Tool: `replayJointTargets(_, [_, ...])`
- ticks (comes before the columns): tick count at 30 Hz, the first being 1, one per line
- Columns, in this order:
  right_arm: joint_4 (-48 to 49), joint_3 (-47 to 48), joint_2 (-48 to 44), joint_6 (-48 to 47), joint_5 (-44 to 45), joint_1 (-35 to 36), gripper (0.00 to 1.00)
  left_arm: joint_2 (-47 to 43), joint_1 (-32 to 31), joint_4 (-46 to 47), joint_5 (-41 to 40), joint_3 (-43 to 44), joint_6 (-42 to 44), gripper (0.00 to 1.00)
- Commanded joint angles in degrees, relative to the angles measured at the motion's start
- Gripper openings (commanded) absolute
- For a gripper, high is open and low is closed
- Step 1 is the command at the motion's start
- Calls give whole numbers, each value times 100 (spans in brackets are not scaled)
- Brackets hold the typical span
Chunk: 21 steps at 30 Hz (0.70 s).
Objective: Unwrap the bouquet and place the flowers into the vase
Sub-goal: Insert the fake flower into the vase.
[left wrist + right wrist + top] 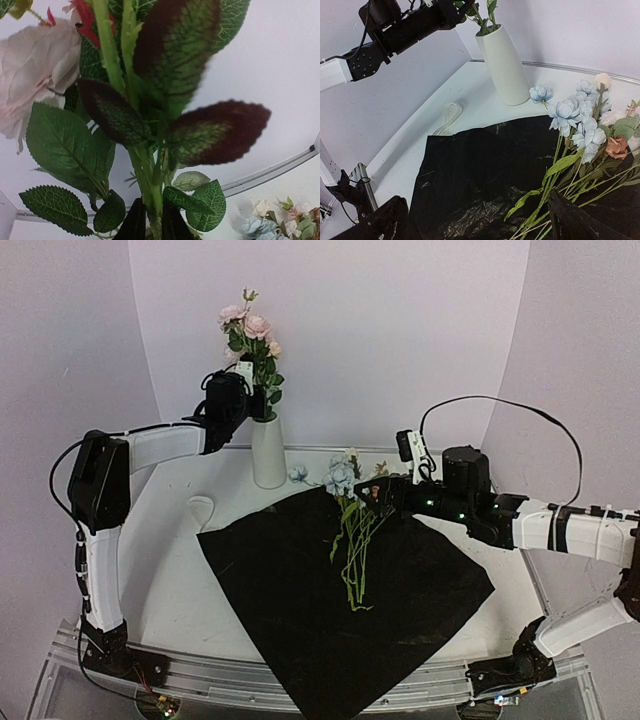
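The vase is plain matte white. The flowers in it are soft pink above dark green foliage. Close up, the leaves are green with paler veins, and several are flushed deep maroon with green netting showing through. The wrapping sheet is glossy black. Against it show pale blue blooms, one rust bloom and light green stems. The ribbon is cream, on a white worktop.

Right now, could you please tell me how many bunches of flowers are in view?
2: the upright bunch stands in the white vase; the loose bunch lies on the black sheet. Some stems may be hidden.
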Motion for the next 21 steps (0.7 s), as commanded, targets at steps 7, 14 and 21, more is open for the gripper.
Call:
replayJointTargets(7, [90, 99, 28, 21, 146, 23, 98, -361, 33, 217, 191, -485, -496, 42])
replayJointTargets(14, [43, 120, 170, 182, 255, 21, 98, -983, 33, 214, 337, -1164, -749, 58])
replayJointTargets(21, [-621, 334, 542, 605, 1028, 14, 96, -1654, 32, 200, 599, -1965, -1181, 65])
